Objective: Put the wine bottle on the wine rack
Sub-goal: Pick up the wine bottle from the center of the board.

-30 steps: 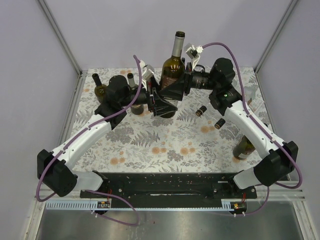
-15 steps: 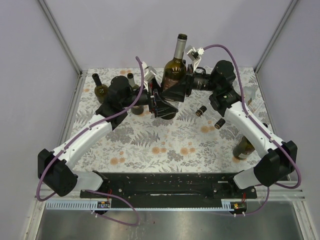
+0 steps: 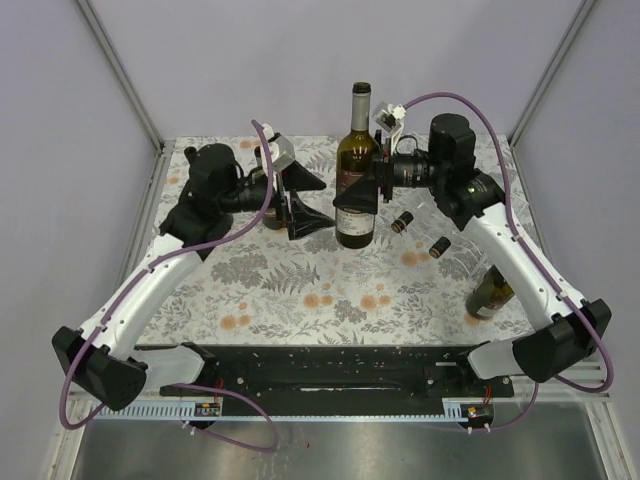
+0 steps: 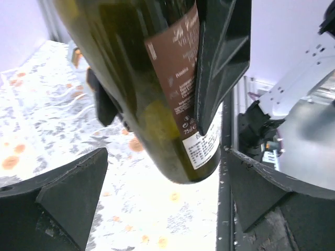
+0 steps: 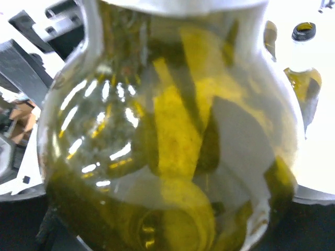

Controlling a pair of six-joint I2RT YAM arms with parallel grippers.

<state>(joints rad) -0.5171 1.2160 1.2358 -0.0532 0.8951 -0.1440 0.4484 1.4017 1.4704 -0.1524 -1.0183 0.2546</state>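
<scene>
Count first: you had 2 arms, 2 claws, 3 bottles I could be sure of, plus 2 small dark stubs. The wine bottle (image 3: 354, 150) was held upright in the air, well above the table. Your right claw (image 3: 358, 197) was clamped on its body at label height, one finger each side. Your left claw (image 3: 318, 202) was spread wide just left of it, touching nothing. In the left wrist view the bottle's base showed btwn its two fingers w/ a gap each side. A 2nd bottle (image 3: 489, 295) leaned by the right edge, partly under the right arm. A 3rd (image 3: 263, 156) showed its neck and lower body by the far edge, left of ctr, behind the left arm. The 2 stubs (image 3: 402, 222) (image 3: 438, 245) lay right of the wine bottle, apart from each other. The clear wine rack: couldn't pick it out, so can't tell you where it was.

The table (image 3: 300, 290) had a grey leaf-print cloth w/ orange spots. Pale lilac walls (image 3: 300, 60) stood on 3 sides, w/ metal posts (image 3: 120, 70) at the far corners. A black rail (image 3: 330, 375) along the near edge carried both bases.

Room: open cloth ran across the near half btwn the arms; the far half was crowded.
</scene>
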